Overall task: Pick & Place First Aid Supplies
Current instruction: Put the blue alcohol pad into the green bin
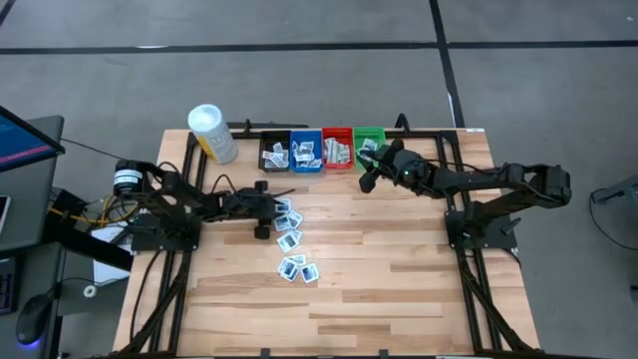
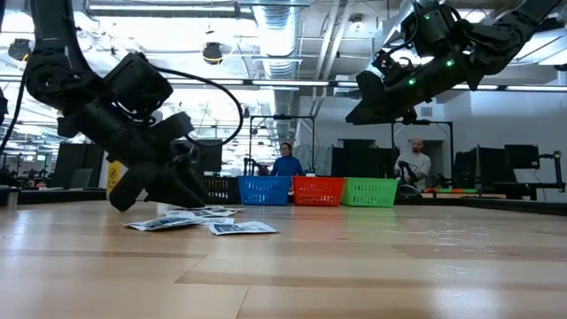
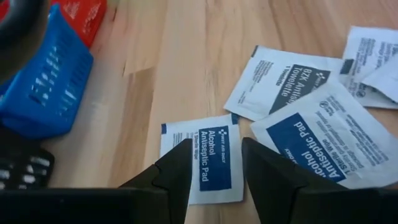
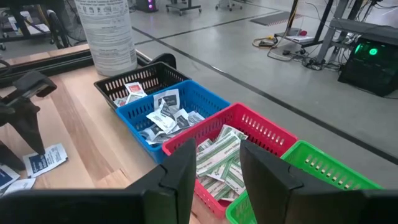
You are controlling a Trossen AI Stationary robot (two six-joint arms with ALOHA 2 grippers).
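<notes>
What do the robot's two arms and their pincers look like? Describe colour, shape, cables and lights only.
Both arms are black, jointed tubes on black frame bases. The left pincer has two dark wedge-shaped fingers; the right pincer looks the same. A black cable loops from the left arm. Small green lights glow on the right arm. A round silver part sits at the left arm's base.

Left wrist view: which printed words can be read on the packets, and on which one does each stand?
"Alcohol Antiseptic Pad": blue panel of the packet between the fingers.
"Alcohol Antiseptic Pad": larger blue-panel packet.
"BZK Antiseptic Towelette": dark-panel packet, partly legible.
Smaller print on all: too small to read.
</notes>
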